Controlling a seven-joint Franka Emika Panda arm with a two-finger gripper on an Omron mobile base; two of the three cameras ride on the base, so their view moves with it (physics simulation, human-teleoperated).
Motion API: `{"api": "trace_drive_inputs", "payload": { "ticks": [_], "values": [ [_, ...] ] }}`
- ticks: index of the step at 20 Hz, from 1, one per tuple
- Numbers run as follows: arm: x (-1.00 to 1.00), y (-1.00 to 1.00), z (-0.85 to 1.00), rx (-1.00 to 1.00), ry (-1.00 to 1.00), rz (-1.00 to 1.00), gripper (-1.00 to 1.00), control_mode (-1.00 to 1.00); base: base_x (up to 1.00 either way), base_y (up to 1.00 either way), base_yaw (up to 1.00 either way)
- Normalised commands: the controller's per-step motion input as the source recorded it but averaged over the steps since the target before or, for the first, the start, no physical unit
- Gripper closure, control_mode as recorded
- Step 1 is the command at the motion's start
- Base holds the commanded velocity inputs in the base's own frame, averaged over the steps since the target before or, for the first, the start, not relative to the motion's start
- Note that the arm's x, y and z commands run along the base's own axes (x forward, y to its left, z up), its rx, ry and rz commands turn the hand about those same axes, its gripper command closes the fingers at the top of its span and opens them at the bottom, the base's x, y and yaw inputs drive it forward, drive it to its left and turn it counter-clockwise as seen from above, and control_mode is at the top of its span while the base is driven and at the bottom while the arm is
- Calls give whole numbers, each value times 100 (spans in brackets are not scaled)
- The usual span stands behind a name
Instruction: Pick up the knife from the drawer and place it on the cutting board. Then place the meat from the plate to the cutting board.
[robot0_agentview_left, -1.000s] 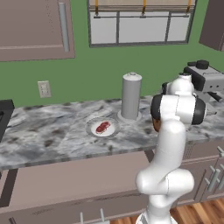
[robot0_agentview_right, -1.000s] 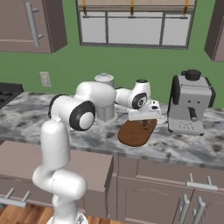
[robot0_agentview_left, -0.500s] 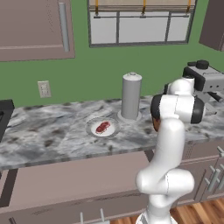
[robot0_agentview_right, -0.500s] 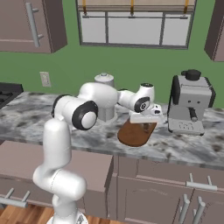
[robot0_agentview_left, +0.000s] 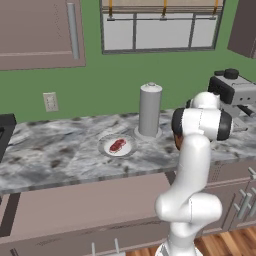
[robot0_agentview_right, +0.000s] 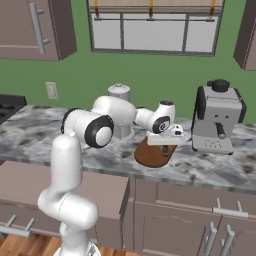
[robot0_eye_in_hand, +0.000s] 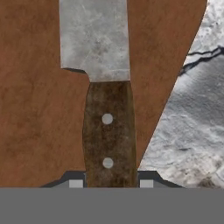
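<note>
A: Checking knife (robot0_eye_in_hand: 106, 87): grey mottled blade, dark brown wooden handle with two pale rivets. Where is it?

B: In the jaws, clamped on the handle's butt end, one dark fingertip (robot0_eye_in_hand: 75, 180) either side. Blade points away from the hand, over the cutting board (robot0_eye_in_hand: 35, 113).

A: Board?

B: Reddish-brown wood, rounded edge, lying on the grey marbled counter (robot0_agentview_right: 30, 137), just beside the coffee machine (robot0_agentview_right: 217, 122). Gripper (robot0_agentview_right: 165, 141) sits right above it.

A: Meat?

B: Small red slab (robot0_agentview_left: 117, 145) with pale streaks, lying on the round white plate (robot0_agentview_left: 106, 150), near the tall grey canister (robot0_agentview_left: 150, 109). Well apart from the board.
</note>
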Motion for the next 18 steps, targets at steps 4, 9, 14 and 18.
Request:
{"api": "trace_drive_inputs", "payload": {
  "ticks": [4,9,14,18],
  "values": [
    [0,0,-27,0,0,0,100,-100,0,0,0],
    [0,0,-28,0,0,0,100,-100,0,0,0],
    [0,1,-27,0,0,0,100,-100,0,0,0],
    [0,1,-28,0,0,0,100,-100,0,0,0]
  ]
}}
